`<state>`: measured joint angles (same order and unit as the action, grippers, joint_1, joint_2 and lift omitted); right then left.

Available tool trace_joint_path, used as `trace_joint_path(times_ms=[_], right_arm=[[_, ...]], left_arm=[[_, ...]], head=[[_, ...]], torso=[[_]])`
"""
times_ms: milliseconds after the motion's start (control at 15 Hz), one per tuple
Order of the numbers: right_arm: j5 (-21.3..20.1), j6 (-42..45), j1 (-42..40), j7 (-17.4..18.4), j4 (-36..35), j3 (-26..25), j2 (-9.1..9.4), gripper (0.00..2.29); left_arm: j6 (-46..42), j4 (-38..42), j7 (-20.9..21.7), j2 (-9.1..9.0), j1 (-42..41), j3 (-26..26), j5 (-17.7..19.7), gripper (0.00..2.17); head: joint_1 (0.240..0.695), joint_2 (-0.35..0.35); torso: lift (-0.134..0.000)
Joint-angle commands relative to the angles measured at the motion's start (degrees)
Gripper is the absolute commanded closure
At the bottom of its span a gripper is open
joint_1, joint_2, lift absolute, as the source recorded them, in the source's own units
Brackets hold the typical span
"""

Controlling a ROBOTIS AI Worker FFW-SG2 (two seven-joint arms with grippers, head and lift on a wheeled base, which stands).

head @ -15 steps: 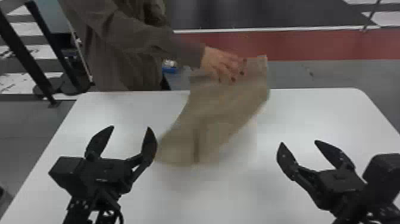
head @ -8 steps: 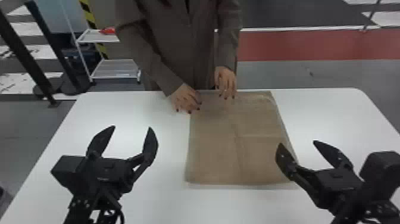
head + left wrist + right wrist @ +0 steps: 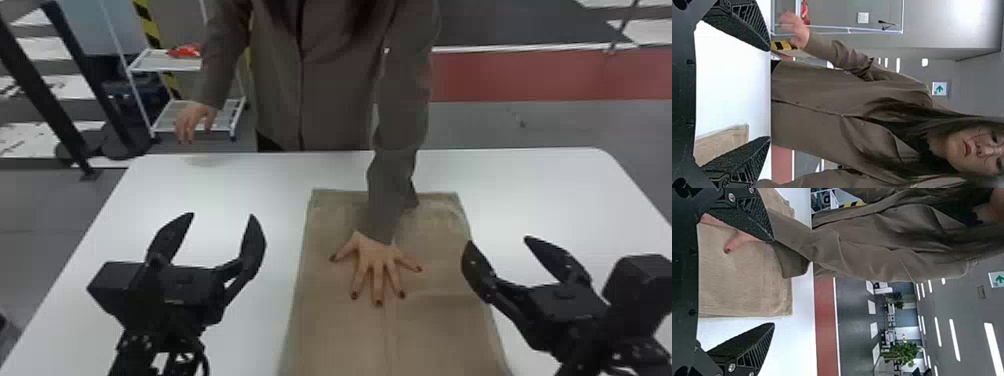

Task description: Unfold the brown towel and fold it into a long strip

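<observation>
White bench [image 3: 240, 185] | brown towel [image 3: 340, 330], bottom middle, person's hand [image 3: 375, 257] on top | left tool [image 3: 223, 216] lower left, fingers apart | right tool [image 3: 497, 240] lower right, same

head: high, forward-down | wrists: low, closer, across table [image 3: 240, 185] | shared: towel [image 3: 435, 330]

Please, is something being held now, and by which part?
Nothing is held. The left pincer and right pincer are open; a hand lies spread on the towel.
</observation>
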<state>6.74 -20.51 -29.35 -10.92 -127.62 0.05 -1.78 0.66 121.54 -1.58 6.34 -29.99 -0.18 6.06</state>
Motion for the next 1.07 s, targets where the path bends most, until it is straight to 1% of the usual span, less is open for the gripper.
trace_joint_path(times_ms=[0,667,1000], right_arm=[[0.12,0.33,0.00,-0.25,0.09,0.04,-0.06,0.12],[0.21,1.04,0.09,-0.33,0.97,0.13,0.03,0.12],[0.03,0.86,1.67,-0.33,3.26,-0.05,0.03,0.12]], left_arm=[[0.00,-0.07,0.00,-0.10,0.02,0.00,0.00,0.08],[-0.35,-0.78,0.17,-0.10,0.02,0.00,0.00,0.08],[-0.18,-3.94,0.96,-0.19,2.83,-0.62,0.00,0.08]], head=[[0.695,0.076],[0.695,0.079],[0.695,0.075]], torso=[[-0.118],[-0.118],[-0.118]])
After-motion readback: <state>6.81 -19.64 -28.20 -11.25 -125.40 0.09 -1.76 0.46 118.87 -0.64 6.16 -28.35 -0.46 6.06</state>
